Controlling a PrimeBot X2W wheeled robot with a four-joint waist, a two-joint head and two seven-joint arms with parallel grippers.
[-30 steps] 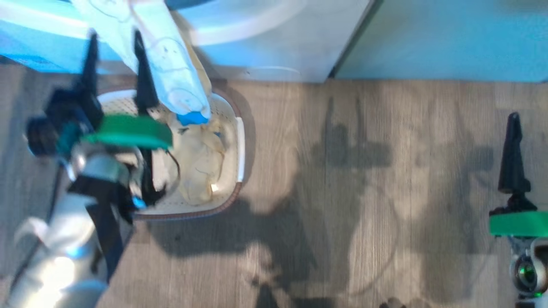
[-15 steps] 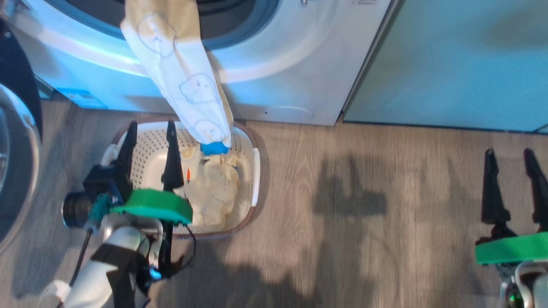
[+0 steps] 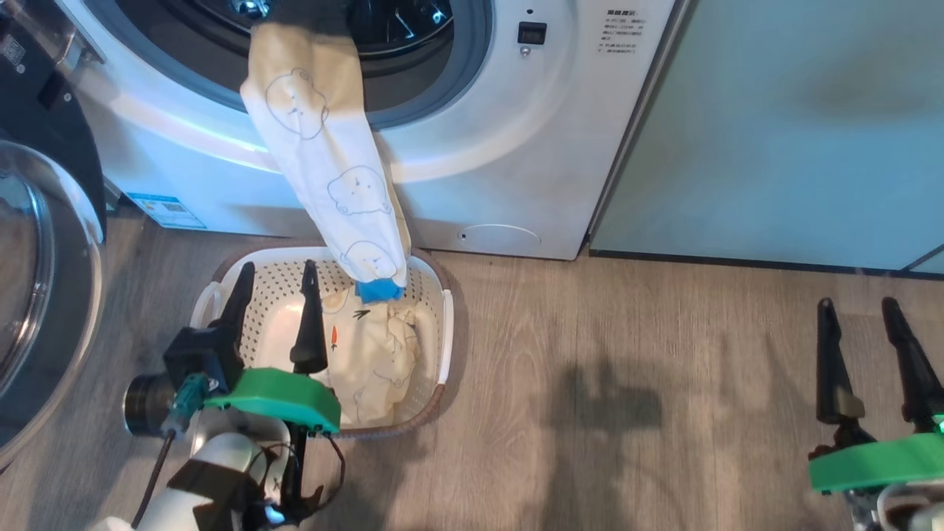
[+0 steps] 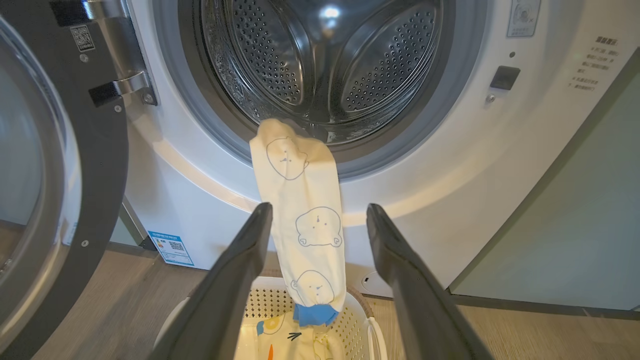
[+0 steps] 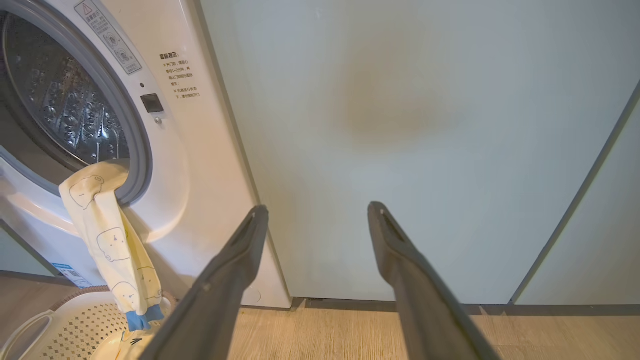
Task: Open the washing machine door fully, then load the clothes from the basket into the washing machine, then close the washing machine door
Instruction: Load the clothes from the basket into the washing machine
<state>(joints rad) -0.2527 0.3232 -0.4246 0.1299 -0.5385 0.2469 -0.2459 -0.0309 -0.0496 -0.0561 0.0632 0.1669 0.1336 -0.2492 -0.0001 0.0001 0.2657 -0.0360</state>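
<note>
Hanging out of the grey-sealed mouth of the white front-loading washing machine (image 3: 479, 169), a pale yellow fabric sleeve (image 3: 332, 184) printed with bear faces was draped down the machine's front. Its blue cuff (image 3: 378, 290) reached into the small cream perforated plastic basket (image 3: 445, 324) on the wooden floor (image 3: 627, 369). More pale yellow clothes (image 3: 376, 354) were heaped inside that basket. The large round black-rimmed glass door (image 3: 44, 295) was swung open at the left. The left gripper (image 3: 279, 267) was held over the basket, jaws spread wide and empty. The right gripper (image 3: 857, 302) was held well apart, before the pale green cabinet panel (image 3: 774, 133), likewise wide and empty.
</note>
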